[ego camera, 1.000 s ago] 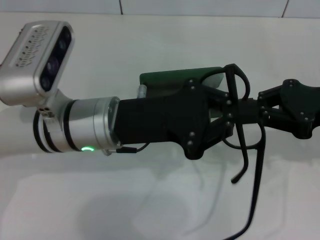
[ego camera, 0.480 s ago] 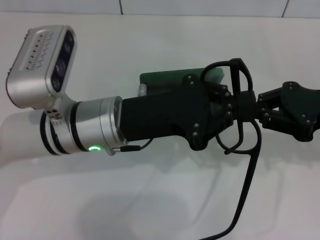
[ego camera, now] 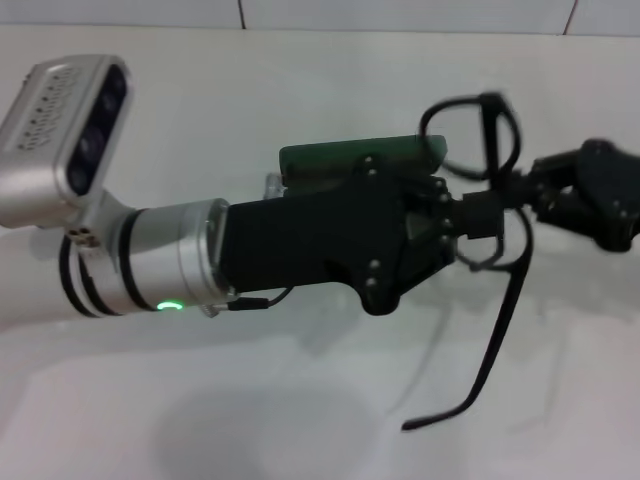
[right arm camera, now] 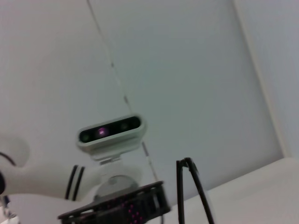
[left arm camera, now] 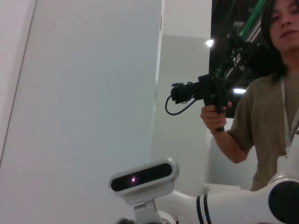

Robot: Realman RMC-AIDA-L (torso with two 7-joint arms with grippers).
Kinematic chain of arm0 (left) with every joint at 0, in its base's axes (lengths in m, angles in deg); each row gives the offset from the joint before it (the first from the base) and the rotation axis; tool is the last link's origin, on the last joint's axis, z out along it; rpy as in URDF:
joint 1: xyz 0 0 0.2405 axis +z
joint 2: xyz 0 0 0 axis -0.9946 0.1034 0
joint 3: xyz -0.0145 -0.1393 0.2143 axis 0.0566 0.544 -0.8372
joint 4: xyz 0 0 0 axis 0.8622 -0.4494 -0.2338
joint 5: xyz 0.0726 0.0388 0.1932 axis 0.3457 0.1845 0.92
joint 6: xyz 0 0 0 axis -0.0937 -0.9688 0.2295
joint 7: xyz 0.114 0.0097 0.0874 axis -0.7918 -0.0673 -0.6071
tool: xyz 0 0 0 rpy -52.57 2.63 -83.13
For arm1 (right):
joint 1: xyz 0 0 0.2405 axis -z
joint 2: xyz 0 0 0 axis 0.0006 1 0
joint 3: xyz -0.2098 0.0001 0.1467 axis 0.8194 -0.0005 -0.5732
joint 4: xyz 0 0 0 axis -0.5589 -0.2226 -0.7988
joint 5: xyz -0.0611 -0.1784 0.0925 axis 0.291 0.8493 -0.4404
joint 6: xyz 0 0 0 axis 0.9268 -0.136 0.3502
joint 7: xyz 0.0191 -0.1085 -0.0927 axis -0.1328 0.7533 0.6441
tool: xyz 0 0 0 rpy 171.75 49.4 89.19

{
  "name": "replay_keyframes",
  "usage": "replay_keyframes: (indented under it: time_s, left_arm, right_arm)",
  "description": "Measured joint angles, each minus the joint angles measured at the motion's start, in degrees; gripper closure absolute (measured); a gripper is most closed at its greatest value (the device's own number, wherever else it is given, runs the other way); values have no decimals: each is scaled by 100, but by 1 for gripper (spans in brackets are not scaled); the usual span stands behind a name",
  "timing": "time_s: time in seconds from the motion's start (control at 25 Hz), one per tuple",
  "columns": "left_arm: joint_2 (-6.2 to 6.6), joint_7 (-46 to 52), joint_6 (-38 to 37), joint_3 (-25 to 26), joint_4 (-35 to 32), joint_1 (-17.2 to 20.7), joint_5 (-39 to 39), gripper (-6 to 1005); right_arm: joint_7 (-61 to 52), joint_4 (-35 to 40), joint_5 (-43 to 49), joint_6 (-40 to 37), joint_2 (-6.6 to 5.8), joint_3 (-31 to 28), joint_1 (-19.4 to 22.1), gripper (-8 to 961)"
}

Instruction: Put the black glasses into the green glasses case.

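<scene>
Black glasses [ego camera: 484,140] gripped by right tool [ego camera: 520,185]

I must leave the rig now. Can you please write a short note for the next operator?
Left gripper: over the table, shut and empty, in the air.
Right gripper: at the glasses from the right; shut on them, holding them in the air.
Green glasses case: on the table behind the left gripper, mostly hidden.
Done: glasses lifted.
Left: put them into the case.
</scene>
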Motion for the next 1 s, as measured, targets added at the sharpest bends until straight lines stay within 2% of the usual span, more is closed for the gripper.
replay_keyframes:
  time_s: [0.08, 0.12, 0.32, 0.52, 0.72, 1.0]
  left_arm:
    - [14, 0, -22, 60, -12, 33, 4, 975]
    - [47, -1, -27, 250, -7, 86, 95, 975]
    - [92, 15, -15, 510, 14, 77, 662, 975]
    - [29, -18, -145, 440, -65, -32, 1105, 975]
    - [-1, -154, -209, 49, -71, -180, 889, 975]
    - [-17, -175, -175, 7, 103, -205, 175, 974]
  right_arm:
    - [8, 9, -35, -82, -3, -196, 0, 895]
    - [12, 25, -108, -173, -3, -334, -1, 896]
    - [94, 87, -962, -562, -29, -822, 9, 897]
    - [249, 79, -1324, -395, -32, -897, -133, 897]
    - [452, -129, -1174, 175, -12, -565, -428, 897]
    - [685, -312, -1033, 965, -5, 512, -633, 897]
